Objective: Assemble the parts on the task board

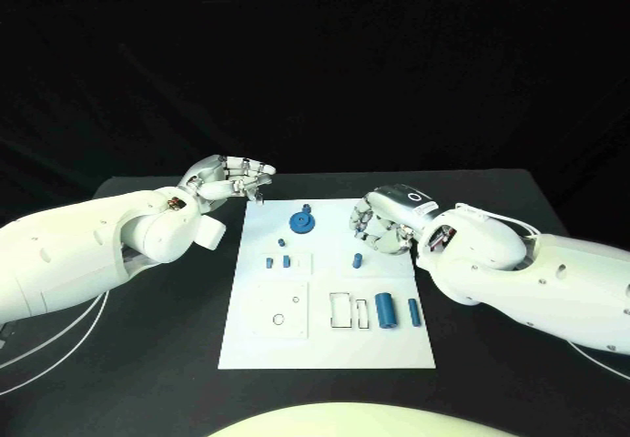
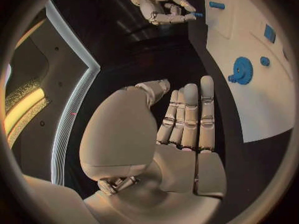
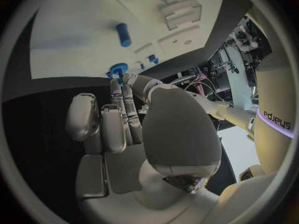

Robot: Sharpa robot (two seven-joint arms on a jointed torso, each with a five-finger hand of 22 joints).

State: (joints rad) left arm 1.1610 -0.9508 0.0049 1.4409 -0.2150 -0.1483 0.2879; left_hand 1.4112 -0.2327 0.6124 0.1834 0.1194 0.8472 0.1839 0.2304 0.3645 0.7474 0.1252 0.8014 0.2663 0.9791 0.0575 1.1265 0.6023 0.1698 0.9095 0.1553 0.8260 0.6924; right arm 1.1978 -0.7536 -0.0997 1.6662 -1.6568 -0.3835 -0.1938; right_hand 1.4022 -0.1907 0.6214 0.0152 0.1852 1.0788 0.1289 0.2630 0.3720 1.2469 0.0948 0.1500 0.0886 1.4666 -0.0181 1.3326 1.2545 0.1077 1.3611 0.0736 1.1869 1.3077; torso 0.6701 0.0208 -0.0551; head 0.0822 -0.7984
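The white task board (image 1: 329,341) lies in the middle of the black table. A blue gear (image 1: 303,221) sits near its far end, also seen as the gear (image 2: 241,70) and the gear (image 3: 117,69). Small blue pegs (image 1: 282,243) stand below it, and two blue cylinders (image 1: 386,309) lie near the board's right edge. My left hand (image 1: 231,177) hovers by the board's far left corner, its fingers (image 2: 190,117) straight and holding nothing. My right hand (image 1: 378,225) hangs over the far right part of the board, a little right of the gear, fingertips holding a small blue part.
The board has outlined recesses (image 1: 340,309) and a small ring (image 1: 279,319) near its middle. Bare black table (image 1: 157,364) runs along both sides of the board. A lone blue peg (image 3: 123,35) lies on the board's open white area.
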